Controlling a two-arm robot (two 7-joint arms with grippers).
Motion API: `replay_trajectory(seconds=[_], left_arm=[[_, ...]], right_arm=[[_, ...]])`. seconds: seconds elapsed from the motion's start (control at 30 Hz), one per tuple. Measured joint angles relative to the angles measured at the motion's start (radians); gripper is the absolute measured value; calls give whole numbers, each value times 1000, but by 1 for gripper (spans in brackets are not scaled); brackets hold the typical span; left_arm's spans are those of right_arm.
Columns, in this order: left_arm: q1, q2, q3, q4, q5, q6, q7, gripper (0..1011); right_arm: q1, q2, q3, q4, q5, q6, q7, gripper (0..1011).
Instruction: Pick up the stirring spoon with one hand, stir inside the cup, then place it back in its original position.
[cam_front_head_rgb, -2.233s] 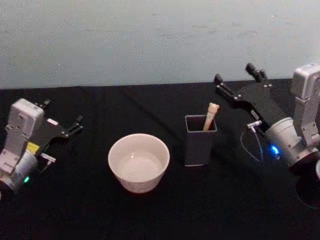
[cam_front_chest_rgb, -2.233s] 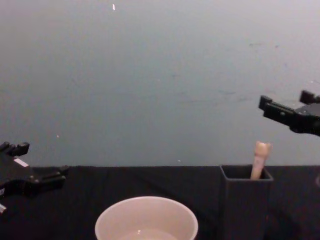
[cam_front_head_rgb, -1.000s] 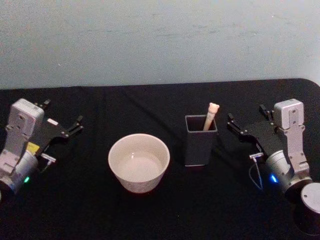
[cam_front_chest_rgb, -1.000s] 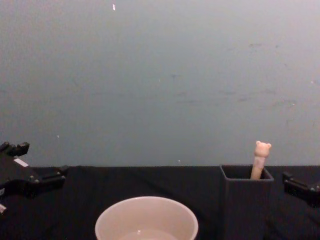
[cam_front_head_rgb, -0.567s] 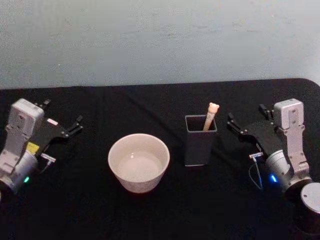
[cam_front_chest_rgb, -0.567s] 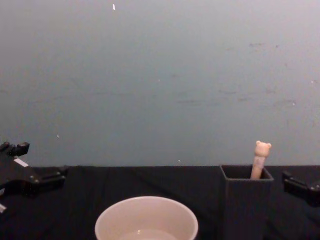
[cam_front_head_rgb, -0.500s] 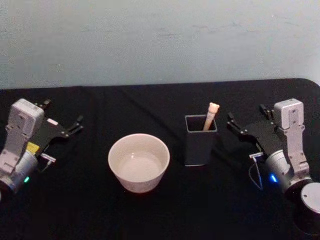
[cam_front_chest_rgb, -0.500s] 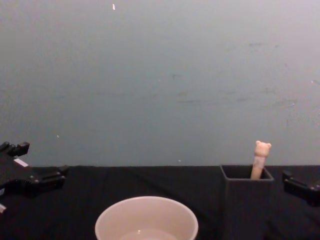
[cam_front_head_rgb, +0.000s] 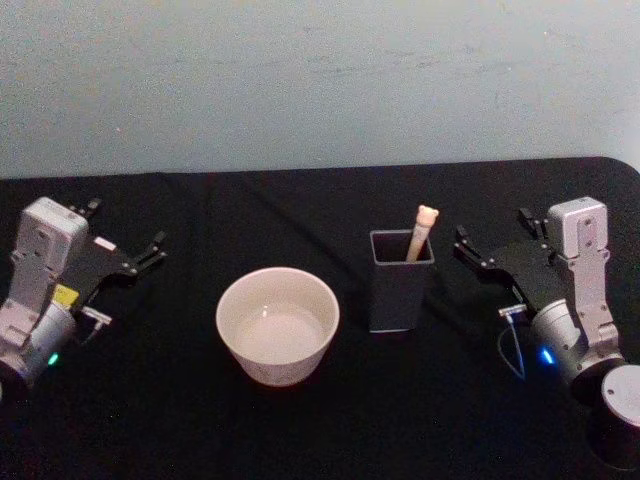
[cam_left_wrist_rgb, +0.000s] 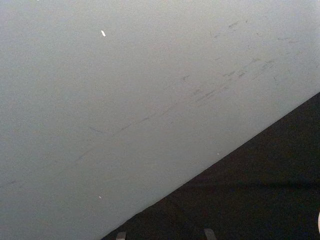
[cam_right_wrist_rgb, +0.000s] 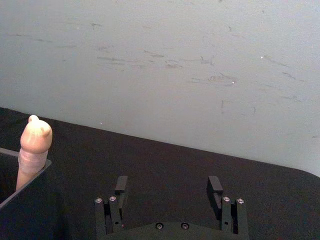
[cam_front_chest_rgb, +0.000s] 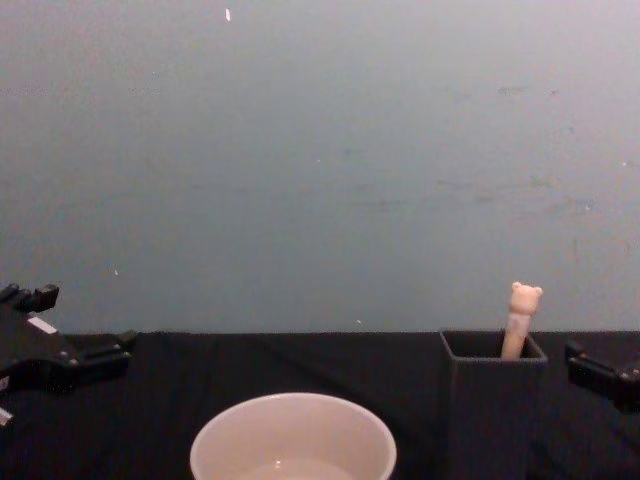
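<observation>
Bear-topped stirring spoon (cam_front_head_rgb: 421, 231) stands tilted in dark grey holder box (cam_front_head_rgb: 400, 285), frame centre-right. Cream cup (cam_front_head_rgb: 277, 323) lower centre-left. Right gripper (cam_front_head_rgb: 492, 247) right of box, jaws apart, empty. Left gripper (cam_front_head_rgb: 124, 240) far left, jaws apart, empty.
</observation>
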Motion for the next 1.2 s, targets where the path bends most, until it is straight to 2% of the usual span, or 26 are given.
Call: replay_trajectory(seconds=[1.2], left_arm=[[0,0,0,0,0,0,0,1001]], right_arm=[[0,0,0,0,0,0,0,1003]])
